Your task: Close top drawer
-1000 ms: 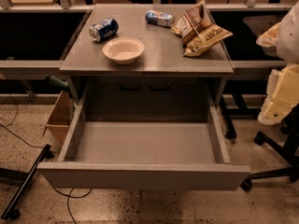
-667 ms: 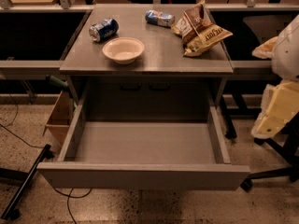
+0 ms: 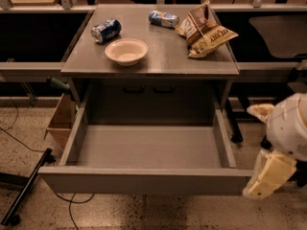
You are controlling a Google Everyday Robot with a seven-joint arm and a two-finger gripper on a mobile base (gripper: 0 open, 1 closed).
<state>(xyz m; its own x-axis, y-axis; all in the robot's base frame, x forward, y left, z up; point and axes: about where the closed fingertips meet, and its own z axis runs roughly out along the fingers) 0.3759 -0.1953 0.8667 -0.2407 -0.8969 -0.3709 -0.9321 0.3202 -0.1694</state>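
Note:
The top drawer (image 3: 144, 179) is a wide, deep grey metal drawer with a plain flat front. It stands pulled far out of the cabinet toward the camera, and its inside (image 3: 148, 145) is empty. My gripper (image 3: 270, 175), cream and white, hangs low at the right, just beside the drawer's front right corner and level with the front panel. I cannot tell if it touches the panel.
On the cabinet top (image 3: 158, 63) lie a white bowl (image 3: 125, 51), a blue can (image 3: 106, 30), a second can (image 3: 163, 18) and chip bags (image 3: 206, 28). A cardboard box (image 3: 61, 121) sits left of the drawer. A black stand leg (image 3: 24, 190) and cables lie on the floor at the left.
My gripper has moved down and toward the camera, from beside the cabinet top to beside the drawer's front right corner. The drawer has not moved.

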